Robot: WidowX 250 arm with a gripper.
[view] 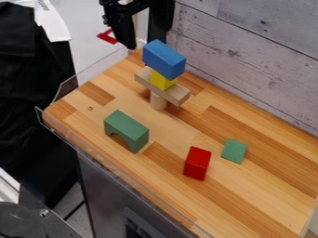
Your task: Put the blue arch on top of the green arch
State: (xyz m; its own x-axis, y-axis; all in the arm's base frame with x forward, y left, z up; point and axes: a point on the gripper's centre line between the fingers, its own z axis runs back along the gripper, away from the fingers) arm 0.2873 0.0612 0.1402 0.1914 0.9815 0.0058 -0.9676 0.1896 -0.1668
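- Hand (142, 42) at the top edge of my view, over the far end of the counter (267, 190), pointing down.
- I read the hand as open: its two fingers stand apart, pale background showing between them. I see nothing gripped.
- Blue arch (164, 59) just below the hand in my view, lying across the top of a stack. Whether a finger touches it, I can't tell. Its cut-out I can't make out.
- Stack under the blue arch, going down from the hand: yellow block (162, 80), tan plank (177, 95) laid flat and crosswise, tan cylinder (158, 101) upright on the counter.
- Green arch (127, 129) farther from the hand than the stack, down my view from it. It stands on its legs, opening at the bottom, apart from the stack, nothing on its top.
- Red block (197, 162) well apart from the hand, toward the lower right of my view.
- Small green block (235, 150) near the red one, not touching it, also well apart from the hand.
- Pale plank wall (248, 56) to the right of the hand in my view, behind the counter.
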